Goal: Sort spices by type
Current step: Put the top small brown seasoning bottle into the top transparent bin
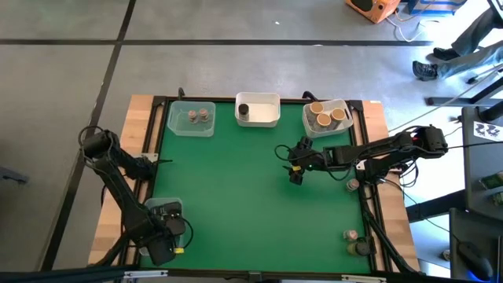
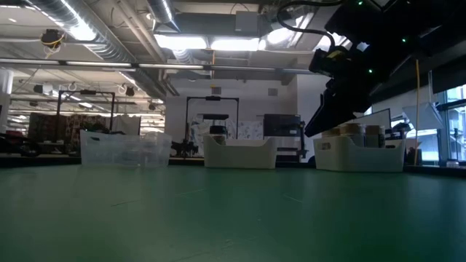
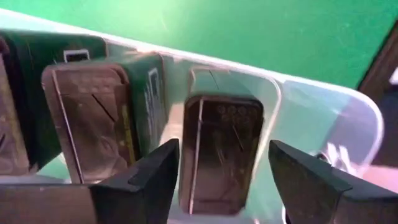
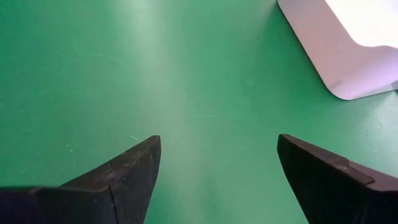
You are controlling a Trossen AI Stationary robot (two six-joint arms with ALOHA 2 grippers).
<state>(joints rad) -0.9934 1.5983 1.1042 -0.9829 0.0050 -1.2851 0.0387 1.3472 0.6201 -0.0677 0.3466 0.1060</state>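
Observation:
My left gripper (image 1: pixel 163 214) hangs at the table's near left over a clear tub (image 3: pixel 323 118). In the left wrist view its open fingers (image 3: pixel 155 171) stand on either side of a dark blocky spice container (image 3: pixel 217 155) that stands upright in the tub beside another one (image 3: pixel 87 118). I see no touch. My right gripper (image 1: pixel 295 174) is open and empty above the green mat, right of centre; it also shows in the right wrist view (image 4: pixel 217 146) and the low view (image 2: pixel 331 102).
Three tubs stand along the far edge: a clear one (image 1: pixel 191 119) with two grey-lidded jars, a white one (image 1: pixel 258 110) with a dark cylinder, and one (image 1: pixel 328 118) with tan-lidded jars. Loose jars (image 1: pixel 353 184) (image 1: pixel 357 242) lie at the right edge. The middle of the mat is bare.

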